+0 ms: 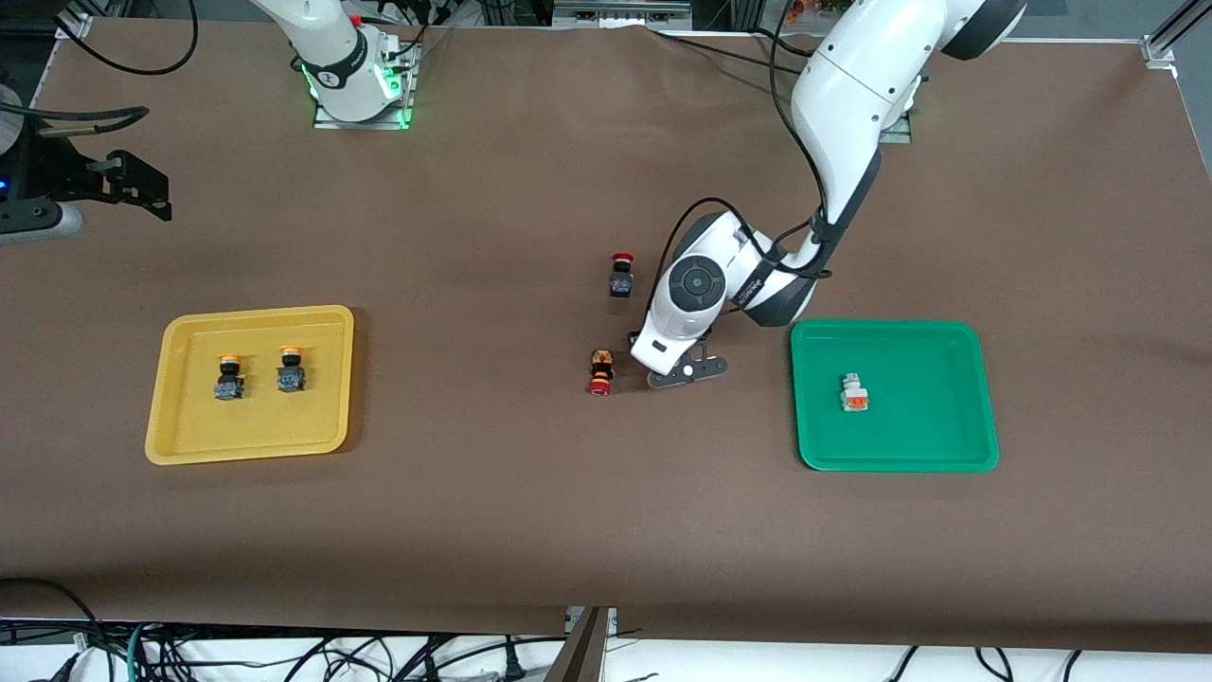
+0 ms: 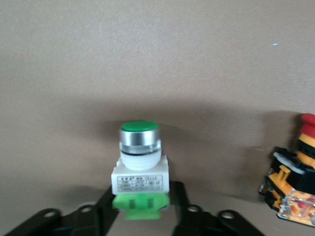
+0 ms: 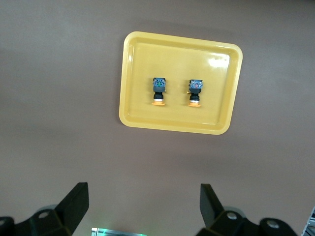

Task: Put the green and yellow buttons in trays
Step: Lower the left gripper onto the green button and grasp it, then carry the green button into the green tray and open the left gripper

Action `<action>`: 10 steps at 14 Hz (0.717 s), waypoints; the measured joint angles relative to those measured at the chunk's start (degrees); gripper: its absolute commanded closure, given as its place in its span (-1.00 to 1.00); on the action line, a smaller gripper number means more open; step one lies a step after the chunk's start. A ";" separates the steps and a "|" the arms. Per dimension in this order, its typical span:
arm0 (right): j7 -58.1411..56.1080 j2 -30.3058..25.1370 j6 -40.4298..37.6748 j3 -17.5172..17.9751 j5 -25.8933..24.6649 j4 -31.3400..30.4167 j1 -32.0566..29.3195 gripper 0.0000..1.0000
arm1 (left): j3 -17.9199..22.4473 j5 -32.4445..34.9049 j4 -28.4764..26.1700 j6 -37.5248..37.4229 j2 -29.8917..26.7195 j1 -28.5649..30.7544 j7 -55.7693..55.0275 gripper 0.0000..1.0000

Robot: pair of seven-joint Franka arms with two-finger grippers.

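1. This is a robotics lab, not a home: two white robot arms [image 1: 833, 123] are bolted by metal base plates [image 1: 365, 118] to one big table [image 1: 530, 530].
2. A plain brown cover is stretched over that table.
3. Loose cables [image 1: 284, 654] tangle below the table's near edge.
4. Aluminium framing [image 1: 1169, 33] stands at a corner.
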 measured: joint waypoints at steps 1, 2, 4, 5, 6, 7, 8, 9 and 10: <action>1.04 0.00 -0.01 -0.02 0.31 0.00 -0.02 -1.00 | 0.12 0.00 0.01 -0.05 -0.03 0.11 0.79 1.00; 2.18 0.00 -0.02 -0.02 0.72 0.02 -0.03 -1.00 | 0.19 0.00 0.03 -0.05 -0.03 0.45 2.06 1.00; 3.53 0.00 -0.04 -0.02 1.14 0.06 -0.03 -1.00 | 0.59 0.00 0.22 -0.25 -0.03 2.11 5.43 1.00; 3.68 0.00 -0.05 -0.02 1.16 0.07 -0.04 -1.00 | 0.78 0.01 0.55 -1.01 -0.05 3.51 8.07 1.00; 3.70 0.00 -0.05 -0.02 1.17 0.08 -0.04 -1.00 | 0.91 0.01 1.15 -2.07 -0.12 5.15 11.42 1.00; 3.71 0.00 -0.05 -0.02 1.18 0.09 -0.05 -1.00 | 0.98 0.02 2.06 -3.57 -0.26 6.97 14.79 1.00; 3.71 0.00 -0.05 -0.02 1.21 0.09 -0.05 -1.00 | 1.00 0.02 3.44 -6.05 -0.49 8.96 18.04 1.00; 3.71 0.00 -0.05 -0.02 1.22 0.09 -0.05 -1.00 | 0.99 0.02 5.38 -9.14 -0.69 10.65 21.05 1.00; 3.72 0.00 -0.05 -0.02 1.23 0.10 -0.05 -1.00 | 0.99 0.02 7.66 -12.63 -0.85 11.95 23.96 1.00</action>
